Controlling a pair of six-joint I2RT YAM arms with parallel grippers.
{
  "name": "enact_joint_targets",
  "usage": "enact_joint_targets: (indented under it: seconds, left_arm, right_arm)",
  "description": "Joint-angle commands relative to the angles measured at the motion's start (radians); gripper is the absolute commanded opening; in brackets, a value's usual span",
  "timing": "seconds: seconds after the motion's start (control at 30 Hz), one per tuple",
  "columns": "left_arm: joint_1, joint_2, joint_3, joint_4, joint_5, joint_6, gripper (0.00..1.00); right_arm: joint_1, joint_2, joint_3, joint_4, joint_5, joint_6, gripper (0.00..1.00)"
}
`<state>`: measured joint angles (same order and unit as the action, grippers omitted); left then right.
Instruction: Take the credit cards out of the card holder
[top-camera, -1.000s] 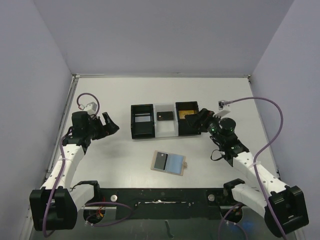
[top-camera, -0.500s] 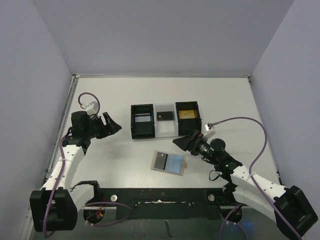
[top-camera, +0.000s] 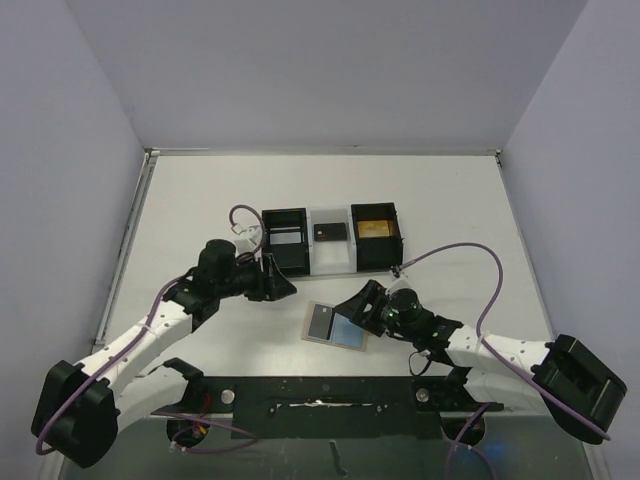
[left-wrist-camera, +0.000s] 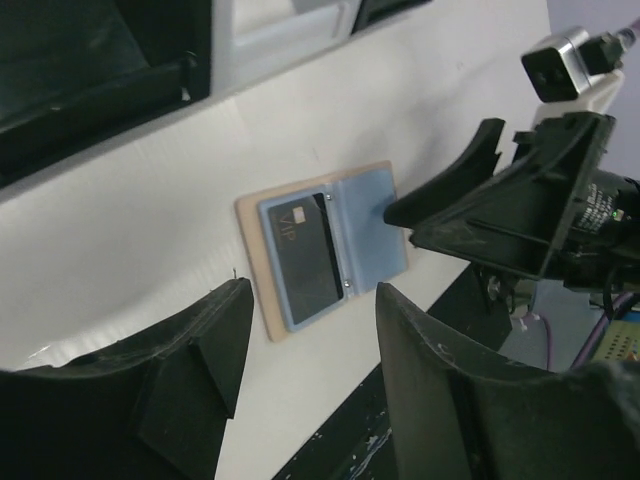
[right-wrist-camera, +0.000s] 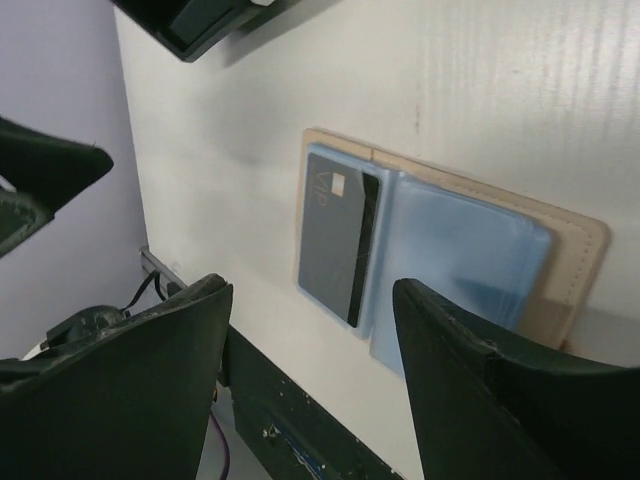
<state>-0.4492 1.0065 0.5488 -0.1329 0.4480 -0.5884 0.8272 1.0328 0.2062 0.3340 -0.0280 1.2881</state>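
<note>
The tan card holder (top-camera: 352, 343) lies open on the table, its two blue-grey panels facing up. A dark card marked VIP (top-camera: 321, 321) sits in its left panel; the right panel (top-camera: 349, 328) looks bare. My left gripper (top-camera: 278, 284) is open and empty, just left of the holder and above the table. My right gripper (top-camera: 360, 301) is open and empty, over the holder's right edge. The holder (left-wrist-camera: 262, 256) and the card (left-wrist-camera: 305, 248) show between my left gripper (left-wrist-camera: 315, 300) fingers. They show again in the right wrist view, holder (right-wrist-camera: 575, 250) and card (right-wrist-camera: 335, 240), ahead of my right gripper (right-wrist-camera: 312, 295).
A black-and-white three-compartment tray (top-camera: 266, 262) stands behind the holder, with a grey card (top-camera: 285, 237), a dark card (top-camera: 330, 232) and a gold card (top-camera: 375, 228) in it. A black rail (top-camera: 330, 395) runs along the near table edge. Walls close in both sides.
My left arm has swung from the far left in toward the card holder. My right gripper has come from the tray's right compartment down to the holder's right edge. The holder has not moved.
</note>
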Motion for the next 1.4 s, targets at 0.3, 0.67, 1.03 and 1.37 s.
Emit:
enact_joint_targets:
  seconds: [0.3, 0.67, 1.03, 1.37]
  left_arm:
    - [-0.193, 0.167, -0.024, 0.255, -0.043, -0.151, 0.43]
    - [-0.209, 0.245, -0.044, 0.291, -0.019, -0.188, 0.39]
    - [-0.215, 0.251, -0.053, 0.289, -0.003, -0.188, 0.39]
    - [-0.272, 0.326, -0.044, 0.311, -0.046, -0.212, 0.39]
  right_arm:
    - [0.007, 0.108, 0.127, -0.013, 0.01, 0.011, 0.54]
    - [0.007, 0.272, 0.209, -0.041, -0.086, -0.01, 0.41]
    - [0.009, 0.378, 0.286, -0.206, -0.089, -0.001, 0.37]
    - [0.007, 0.365, 0.323, -0.302, -0.043, -0.023, 0.35]
